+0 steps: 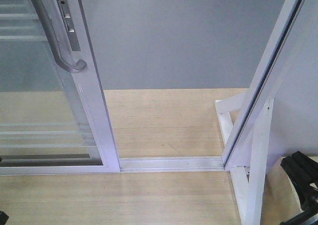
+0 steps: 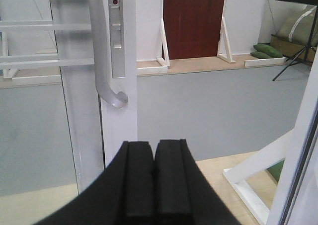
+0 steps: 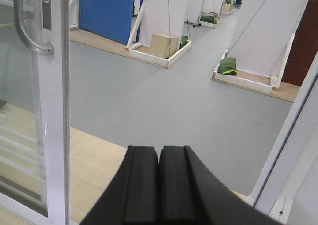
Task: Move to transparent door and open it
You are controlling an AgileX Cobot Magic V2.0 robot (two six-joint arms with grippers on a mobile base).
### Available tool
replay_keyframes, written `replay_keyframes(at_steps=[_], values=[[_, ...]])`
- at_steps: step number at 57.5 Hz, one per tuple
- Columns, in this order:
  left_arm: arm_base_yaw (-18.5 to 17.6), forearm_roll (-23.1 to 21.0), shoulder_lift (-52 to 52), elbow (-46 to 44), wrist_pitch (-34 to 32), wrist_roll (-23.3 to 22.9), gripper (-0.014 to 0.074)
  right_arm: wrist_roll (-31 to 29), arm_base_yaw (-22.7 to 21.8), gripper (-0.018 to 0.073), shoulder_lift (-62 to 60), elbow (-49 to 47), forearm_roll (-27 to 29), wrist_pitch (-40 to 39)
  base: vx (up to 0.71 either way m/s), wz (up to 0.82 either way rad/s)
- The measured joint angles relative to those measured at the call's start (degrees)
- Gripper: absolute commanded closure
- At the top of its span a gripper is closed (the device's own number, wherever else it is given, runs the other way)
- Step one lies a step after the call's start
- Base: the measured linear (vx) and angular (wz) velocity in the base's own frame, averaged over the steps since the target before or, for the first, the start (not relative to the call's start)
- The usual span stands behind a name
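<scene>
The transparent door stands at the left of the front view, its white frame edge apart from the right jamb, leaving a wide gap over the floor track. Its grey curved handle and lock plate show at the top left. My left gripper is shut and empty, well below and left of the handle and short of the door frame. My right gripper is shut and empty, facing the gap, with the handle at the far left.
A white wooden brace props the right jamb. A black arm part shows at the bottom right. Beyond the gap lie grey floor, a red door, a blue door, a cardboard box and green bags.
</scene>
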Motion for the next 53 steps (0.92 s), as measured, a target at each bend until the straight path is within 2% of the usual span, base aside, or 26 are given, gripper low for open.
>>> replay_keyframes(at_steps=[12,31,53], values=[[0.0,0.0,0.0,0.0,0.0,0.0,0.0596,0.2,-0.7,0.0563,-3.0,0.0,0.0,2.6,0.0,0.0],[0.0,0.0,0.0,0.0,0.0,0.0,0.0596,0.4,-8.9,0.0563,-3.0,0.0,-0.7,3.0,0.0,0.0],[0.0,0.0,0.0,0.0,0.0,0.0,0.0596,0.4,-9.1,0.0562,-3.0,0.0,-0.7,3.0,0.0,0.0]])
